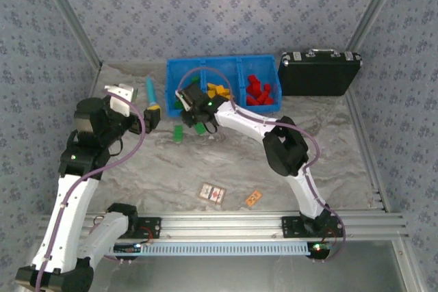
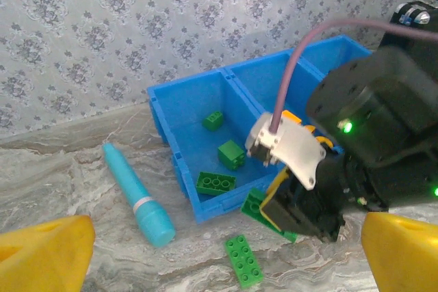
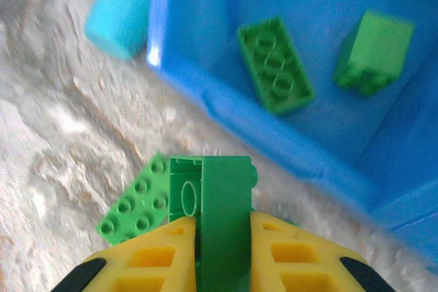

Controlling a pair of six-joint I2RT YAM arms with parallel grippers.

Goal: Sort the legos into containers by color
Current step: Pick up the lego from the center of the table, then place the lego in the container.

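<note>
Blue tray upper centre, three bins: red legos in the right one, yellow legos in the middle, a bit of green in the left (mostly hidden by the arm). Right gripper at the tray's lower-left corner, clamped on a green lego. Loose green lego on the table just left of it. Left gripper near the lower end of the teal tube. Black briefcase just right of the tray. Two cards lower centre.
</note>
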